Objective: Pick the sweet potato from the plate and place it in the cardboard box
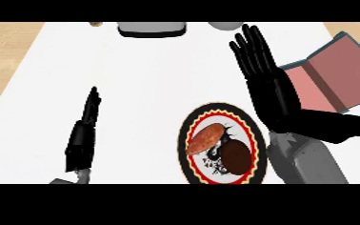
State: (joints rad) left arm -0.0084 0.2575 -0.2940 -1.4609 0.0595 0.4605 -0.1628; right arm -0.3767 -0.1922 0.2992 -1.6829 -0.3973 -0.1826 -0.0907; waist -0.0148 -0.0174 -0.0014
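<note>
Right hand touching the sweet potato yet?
Apart. Head view shows the open right hand up and right of the sweet potato, bare plate between them.

We see open counter [155,76] across the middle; near the right edge, our raised right hand [271,88] stands between plate [184,140] and box [330,71].

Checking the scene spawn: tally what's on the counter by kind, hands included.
Hands: 2, left hand and right hand
Plate: 1
Sweet potato: 1
Box: 1
Grey items at far edge: 2
Total: 7
The dark oval on the plate is unclear, so it isn't counted.
</note>
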